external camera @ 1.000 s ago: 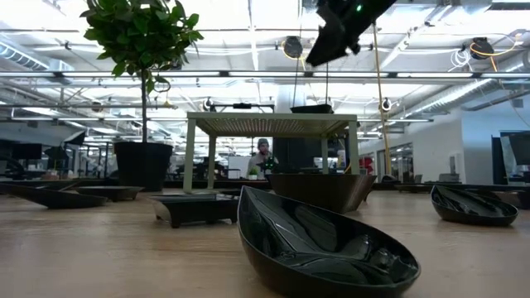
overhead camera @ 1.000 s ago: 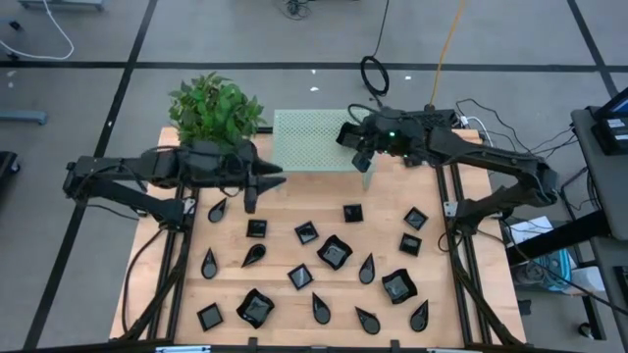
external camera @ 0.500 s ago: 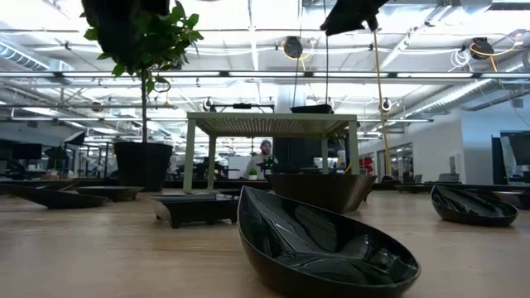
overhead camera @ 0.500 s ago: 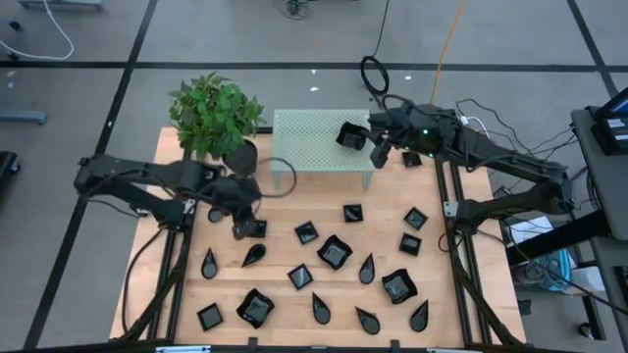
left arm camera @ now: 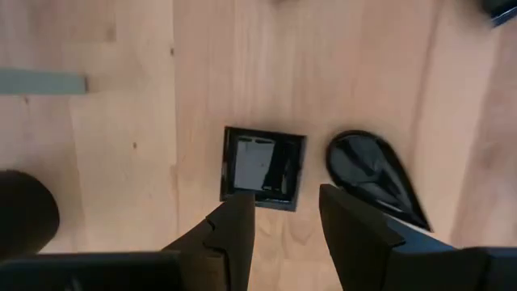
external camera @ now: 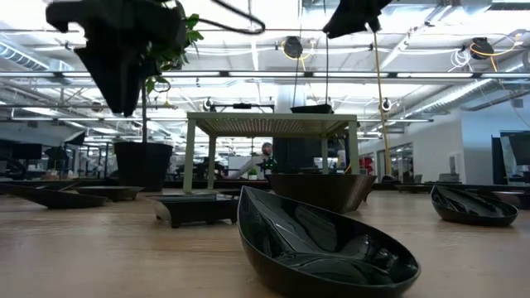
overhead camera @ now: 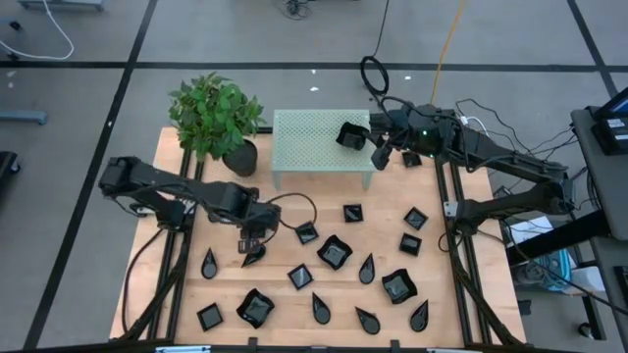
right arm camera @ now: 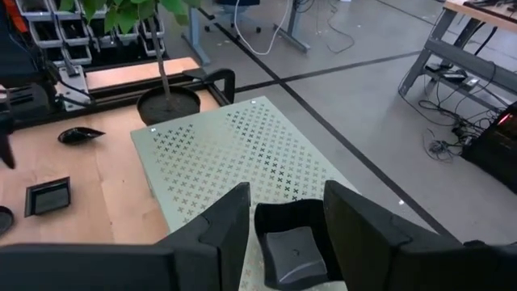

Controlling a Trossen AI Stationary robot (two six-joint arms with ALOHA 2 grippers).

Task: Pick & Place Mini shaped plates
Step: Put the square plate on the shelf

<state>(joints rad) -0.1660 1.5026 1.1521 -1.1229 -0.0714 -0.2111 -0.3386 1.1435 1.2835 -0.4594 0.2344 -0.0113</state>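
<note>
Hovering with fingers apart, your left claw (left arm camera: pixel 283 230) sits over a square plate (left arm camera: pixel 263 168) near the counter's (overhead camera: pixel 461 294) middle. Glossy, rigid, likely slippery: grip opposite rims. Right claw (right arm camera: pixel 287 212) apart.

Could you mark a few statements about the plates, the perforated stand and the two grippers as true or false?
1. The left gripper hangs open above a small square plate. True.
2. A teardrop plate lies beside that square plate. True.
3. The right gripper is shut on a teardrop plate. False: its fingers stand open, clear of a wavy-edged plate resting on the green perforated stand.
4. The potted plant stands on the perforated stand. False: it stands on the wooden table, beside the stand.
</note>
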